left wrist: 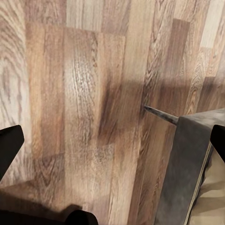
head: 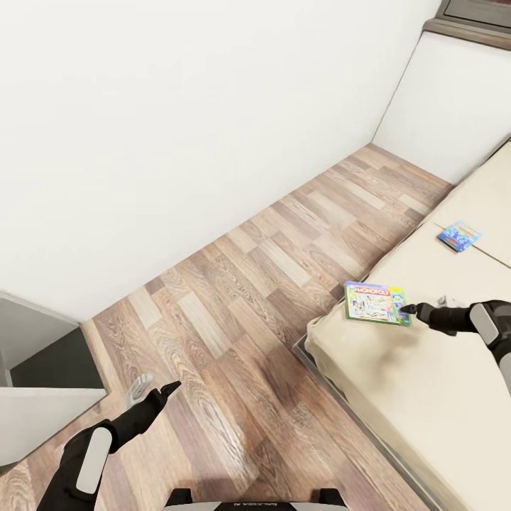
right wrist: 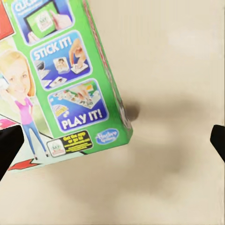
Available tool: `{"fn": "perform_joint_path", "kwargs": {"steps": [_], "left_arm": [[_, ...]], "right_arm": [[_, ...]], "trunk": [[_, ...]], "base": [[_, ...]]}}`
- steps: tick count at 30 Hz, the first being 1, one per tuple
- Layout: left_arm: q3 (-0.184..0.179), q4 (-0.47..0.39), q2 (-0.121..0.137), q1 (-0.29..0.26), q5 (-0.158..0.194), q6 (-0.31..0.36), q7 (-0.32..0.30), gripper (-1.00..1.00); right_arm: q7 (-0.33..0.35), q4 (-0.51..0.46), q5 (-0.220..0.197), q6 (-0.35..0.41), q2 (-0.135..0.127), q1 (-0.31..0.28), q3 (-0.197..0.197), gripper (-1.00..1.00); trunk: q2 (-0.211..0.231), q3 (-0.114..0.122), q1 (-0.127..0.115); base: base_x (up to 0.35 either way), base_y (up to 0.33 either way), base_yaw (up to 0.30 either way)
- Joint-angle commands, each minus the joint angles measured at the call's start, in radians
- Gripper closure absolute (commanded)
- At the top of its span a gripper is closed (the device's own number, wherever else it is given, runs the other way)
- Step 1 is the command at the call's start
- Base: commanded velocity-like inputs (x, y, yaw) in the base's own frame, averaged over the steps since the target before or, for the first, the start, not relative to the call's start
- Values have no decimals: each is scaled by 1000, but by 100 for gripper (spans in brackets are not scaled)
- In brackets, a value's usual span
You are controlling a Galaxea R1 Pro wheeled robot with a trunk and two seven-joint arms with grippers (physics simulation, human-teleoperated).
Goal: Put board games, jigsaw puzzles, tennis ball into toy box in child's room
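Hovering spread over the bed [head: 397, 397], the right gripper [head: 410, 309] sits at the green-edged board game's [head: 376, 303] near corner; left gripper [head: 152, 390], also spread, hangs far off.

Wood-plank flooring [head: 234, 333] in mixed brown and grey tones is running diagonally across the room, meeting a plain white wall [head: 177, 128] along its far edge. A second white wall [head: 454, 106] is closing the far corner, with a dark brown ledge [head: 465, 32] sitting on top of it. Soft shadows are falling across the planks nearby.
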Motion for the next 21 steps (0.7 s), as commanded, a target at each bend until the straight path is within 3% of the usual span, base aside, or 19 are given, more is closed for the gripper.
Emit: {"fn": "perform_joint_path", "kwargs": {"steps": [1, 21], "left_arm": [[4, -1, -1, -1, 2, 8, -3, -100], [4, -1, -1, -1, 2, 8, -2, -100]], "right_arm": [[5, 0, 5, 0, -2, 0, -11, -100], [5, 0, 5, -21, -6, 1, -37, -100]], "trunk": [[0, -1, 0], [0, -1, 0]], "base": [[0, 0, 1], [0, 0, 0]]}}
